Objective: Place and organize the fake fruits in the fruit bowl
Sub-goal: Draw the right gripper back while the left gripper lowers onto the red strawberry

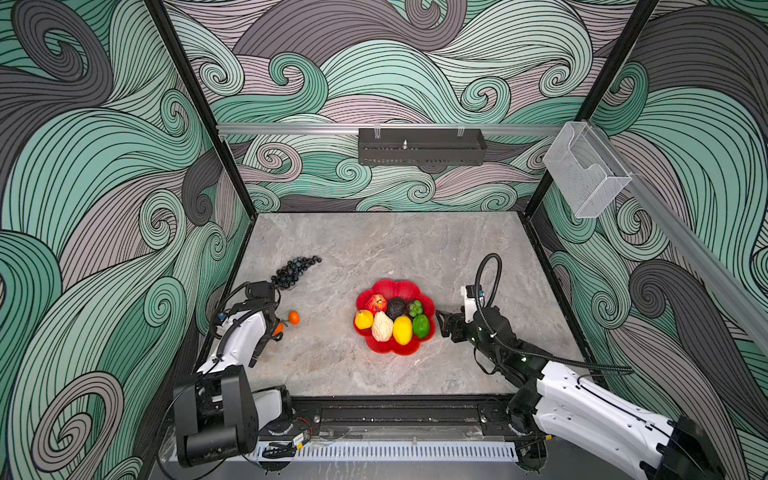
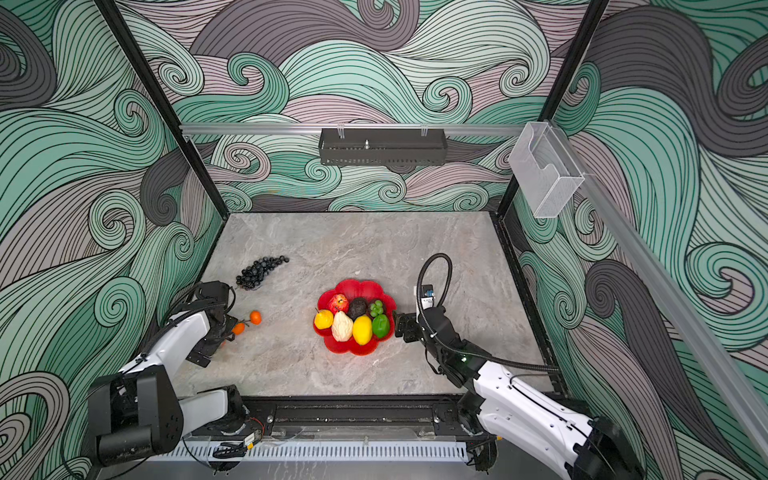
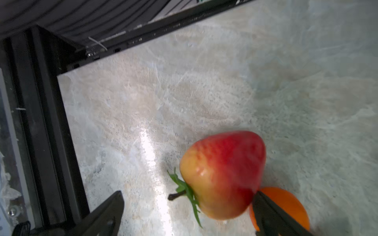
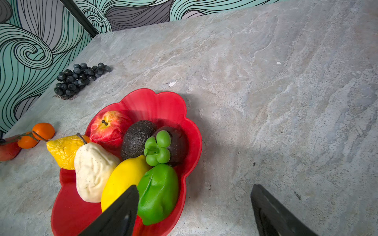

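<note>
I see the fruit bowl [image 4: 155, 96], glossy red with a petal rim, mid-worktop [image 1: 374, 249]. It holds an apple [image 4: 110, 126], avocado [image 4: 137, 139], pear [image 4: 92, 169], lemons [image 4: 124, 177] and lime [image 4: 157, 194]. The grape bunch [image 1: 295, 270] and oranges [image 1: 293, 317] lie on the worktop, leftward. My left end effector [image 3: 188, 194] gapes wide, a red-yellow fruit [image 3: 223, 173] lying between its fingers. One finger cuts off an orange. In both top views the left arm [image 1: 245, 332] hides it. My right end effector [image 4: 194, 186] is wide and empty, just beside the bowl.
</note>
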`<action>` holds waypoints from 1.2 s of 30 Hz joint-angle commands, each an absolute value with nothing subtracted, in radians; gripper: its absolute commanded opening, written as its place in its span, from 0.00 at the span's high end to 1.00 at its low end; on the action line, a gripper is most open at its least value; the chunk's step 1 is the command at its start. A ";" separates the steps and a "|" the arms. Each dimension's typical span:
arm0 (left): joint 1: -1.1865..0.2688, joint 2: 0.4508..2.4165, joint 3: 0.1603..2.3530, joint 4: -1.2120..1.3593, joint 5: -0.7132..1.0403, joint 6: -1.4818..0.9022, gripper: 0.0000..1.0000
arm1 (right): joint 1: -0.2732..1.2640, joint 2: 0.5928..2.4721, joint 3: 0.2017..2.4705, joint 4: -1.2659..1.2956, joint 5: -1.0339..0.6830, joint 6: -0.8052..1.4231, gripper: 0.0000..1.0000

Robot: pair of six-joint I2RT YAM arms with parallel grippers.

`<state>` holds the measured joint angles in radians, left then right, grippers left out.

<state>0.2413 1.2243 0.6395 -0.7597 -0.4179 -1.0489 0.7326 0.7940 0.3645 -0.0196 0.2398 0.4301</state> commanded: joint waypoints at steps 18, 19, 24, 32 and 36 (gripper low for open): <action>0.417 1.415 0.607 -0.522 -0.034 -0.982 0.27 | 0.712 0.761 0.350 -0.016 0.210 0.454 0.12; 0.404 1.416 0.612 -0.526 -0.035 -0.979 0.28 | 0.712 0.759 0.349 -0.017 0.210 0.455 0.12; 0.315 1.416 0.627 -0.536 -0.089 -0.981 0.30 | 0.709 0.761 0.348 -0.014 0.212 0.454 0.12; 0.219 1.411 0.649 -0.555 -0.136 -0.983 0.32 | 0.707 0.802 0.348 0.006 0.208 0.460 0.11; 0.202 1.377 0.662 -0.598 -0.200 -0.982 0.28 | 0.706 0.817 0.351 0.006 0.214 0.457 0.11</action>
<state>0.2119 1.3849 0.6521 -0.5350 -0.1719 -0.9745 0.7128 0.8127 0.3538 -0.0158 0.2100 0.4503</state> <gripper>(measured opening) 0.707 0.888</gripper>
